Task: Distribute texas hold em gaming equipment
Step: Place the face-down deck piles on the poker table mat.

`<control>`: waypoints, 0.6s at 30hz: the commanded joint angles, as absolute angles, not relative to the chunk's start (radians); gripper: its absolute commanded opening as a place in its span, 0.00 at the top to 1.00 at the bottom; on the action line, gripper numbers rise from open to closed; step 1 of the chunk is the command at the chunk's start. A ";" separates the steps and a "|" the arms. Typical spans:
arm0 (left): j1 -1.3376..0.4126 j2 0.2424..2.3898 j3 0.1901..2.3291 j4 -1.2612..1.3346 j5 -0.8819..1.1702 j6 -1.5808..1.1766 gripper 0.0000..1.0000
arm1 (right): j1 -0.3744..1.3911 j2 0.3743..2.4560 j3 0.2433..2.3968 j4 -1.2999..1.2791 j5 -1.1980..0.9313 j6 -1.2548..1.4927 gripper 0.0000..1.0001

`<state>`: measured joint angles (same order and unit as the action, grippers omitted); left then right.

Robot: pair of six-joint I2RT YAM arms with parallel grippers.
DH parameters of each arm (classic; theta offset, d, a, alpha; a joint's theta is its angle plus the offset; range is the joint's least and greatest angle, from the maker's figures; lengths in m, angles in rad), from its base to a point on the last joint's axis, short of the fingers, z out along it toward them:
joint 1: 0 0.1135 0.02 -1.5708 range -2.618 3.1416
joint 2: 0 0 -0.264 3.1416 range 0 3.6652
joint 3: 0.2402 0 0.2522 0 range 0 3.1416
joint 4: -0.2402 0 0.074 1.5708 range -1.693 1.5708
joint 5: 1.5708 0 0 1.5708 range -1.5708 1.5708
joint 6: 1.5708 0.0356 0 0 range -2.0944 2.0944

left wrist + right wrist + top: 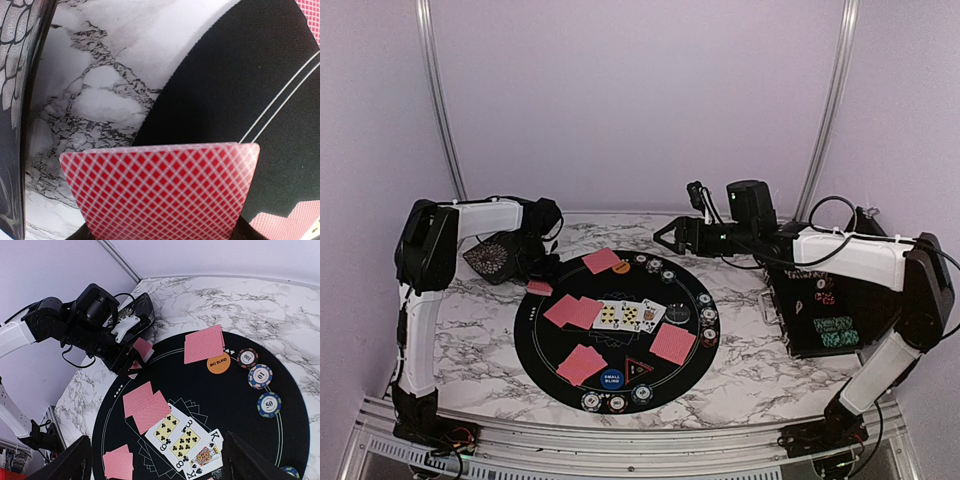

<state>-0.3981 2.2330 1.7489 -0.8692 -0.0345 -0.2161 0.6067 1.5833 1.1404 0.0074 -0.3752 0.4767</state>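
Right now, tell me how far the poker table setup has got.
Done: four face-down card piles, face-up cards in the centre, chips and blind buttons on the mat. In hand: the left gripper pinches a red-backed card over the mat's left edge; the right gripper hangs open. Left: set that card down.

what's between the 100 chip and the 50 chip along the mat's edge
The 10 chip sits between the 100 chip and the 50 chip; the right wrist view shows it.
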 commanded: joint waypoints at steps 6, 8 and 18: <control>-0.397 2.256 1.704 -0.836 -0.011 -0.212 0.37 | 0.598 1.553 1.139 0.030 -0.374 0.479 0.13; -0.397 2.256 1.701 -0.833 -0.013 -0.211 0.35 | 0.598 1.551 1.135 0.031 -0.374 0.479 0.13; -0.398 2.263 1.690 -0.824 -0.016 -0.209 0.28 | 0.598 1.546 1.124 0.039 -0.379 0.483 0.13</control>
